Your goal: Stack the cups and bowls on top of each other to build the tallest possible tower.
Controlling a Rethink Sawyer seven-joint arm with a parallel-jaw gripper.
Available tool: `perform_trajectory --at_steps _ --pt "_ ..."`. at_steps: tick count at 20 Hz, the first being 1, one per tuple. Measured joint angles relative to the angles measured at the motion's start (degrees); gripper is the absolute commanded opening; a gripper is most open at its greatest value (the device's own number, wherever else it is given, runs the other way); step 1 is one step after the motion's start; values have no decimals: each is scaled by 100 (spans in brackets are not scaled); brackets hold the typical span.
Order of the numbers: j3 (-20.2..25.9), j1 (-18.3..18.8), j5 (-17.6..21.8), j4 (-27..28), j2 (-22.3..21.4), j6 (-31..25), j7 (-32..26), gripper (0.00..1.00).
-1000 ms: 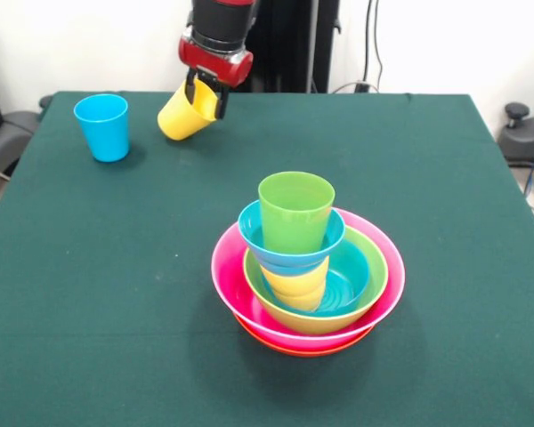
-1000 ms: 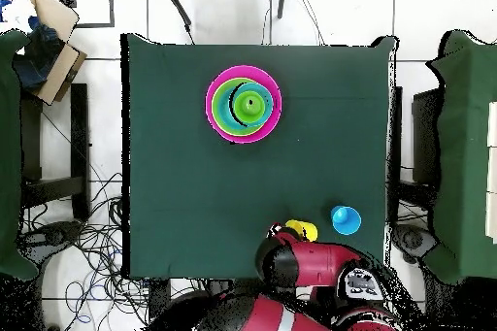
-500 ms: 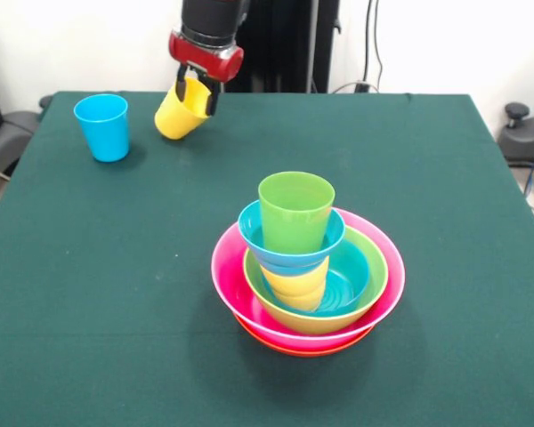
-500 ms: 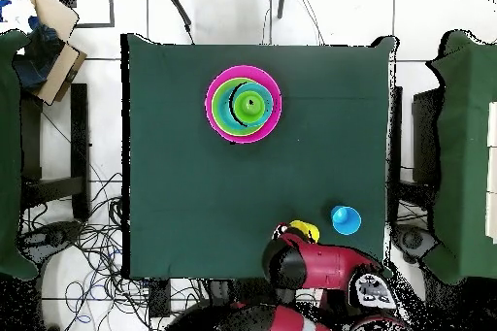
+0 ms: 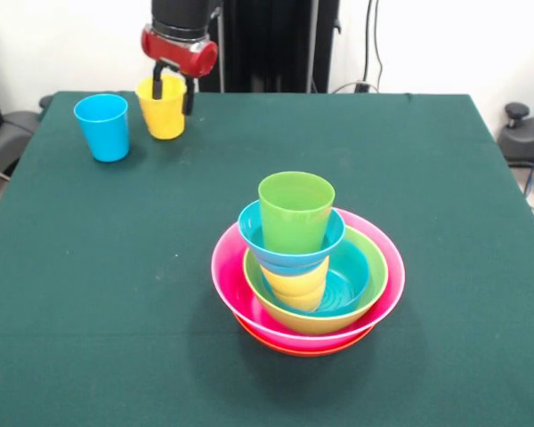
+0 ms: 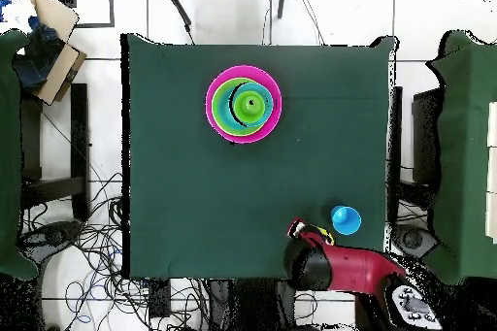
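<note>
Yellow cup (image 5: 161,108) now upright beside blue cup (image 5: 102,126)

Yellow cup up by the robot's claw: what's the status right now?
Gripper open at yellow cup, upright beside light blue cup. Tower topped by green cup. Nothing between them.

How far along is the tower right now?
Built so far: the tower, nested bowls with the green cup on top. In hand: nothing, the gripper is open at the yellow cup upright beside the light blue cup. Left: both cups go onto the tower.
</note>
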State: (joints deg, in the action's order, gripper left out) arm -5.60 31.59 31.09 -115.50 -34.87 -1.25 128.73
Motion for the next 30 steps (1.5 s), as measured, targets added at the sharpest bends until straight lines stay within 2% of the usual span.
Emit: perform_trajectory --at_steps 8,18,19,30 --pt "508 614 313 -7 -6 -7 0 100" --pt "858 614 336 -38 -6 -6 0 100" --pt "937 615 336 -44 -6 -6 0 0" --pt "1047 516 334 -76 -84 -156 0 0"
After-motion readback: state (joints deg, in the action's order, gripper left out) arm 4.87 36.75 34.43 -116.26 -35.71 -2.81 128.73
